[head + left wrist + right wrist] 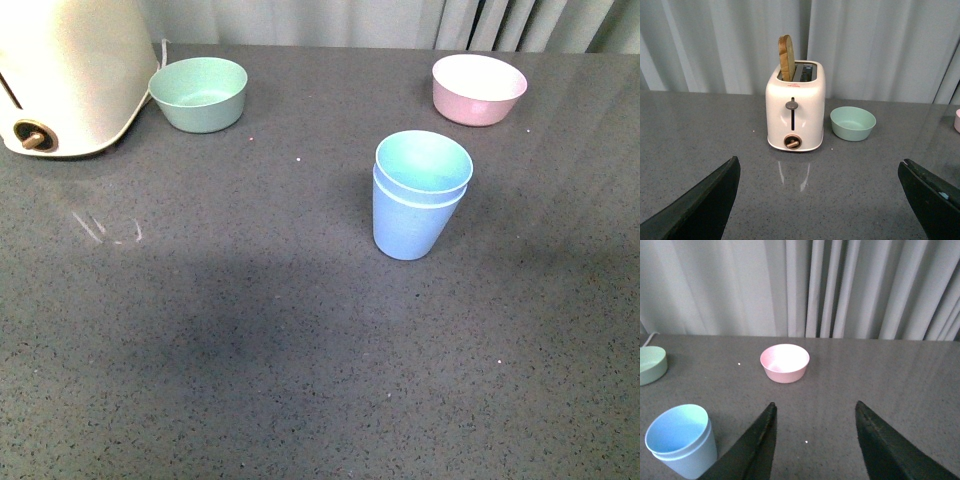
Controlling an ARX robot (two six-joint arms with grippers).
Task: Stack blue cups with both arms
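Grey counter (250,340): blue cups (420,195) stacked, apparently fully nested, beside spread-apart right jaws, nowhere near left jaws, also spread.

Two nested blue cups (420,195) upright on grey table (250,360)

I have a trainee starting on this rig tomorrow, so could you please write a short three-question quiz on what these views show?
1. True or false: the two blue cups are nested, one inside the other.
2. Multiple choice: what stands in the toaster slot? A) a slice of bread B) a spoon C) nothing
3. Short answer: which bowl lies directly ahead of the right end effector in the right wrist view?

Key:
1. True; they stand upright on the table, held by neither end effector.
2. A; the slice of bread sticks up from it.
3. The pink bowl; the mint-green bowl sits beside the toaster, ahead of the open left end effector.
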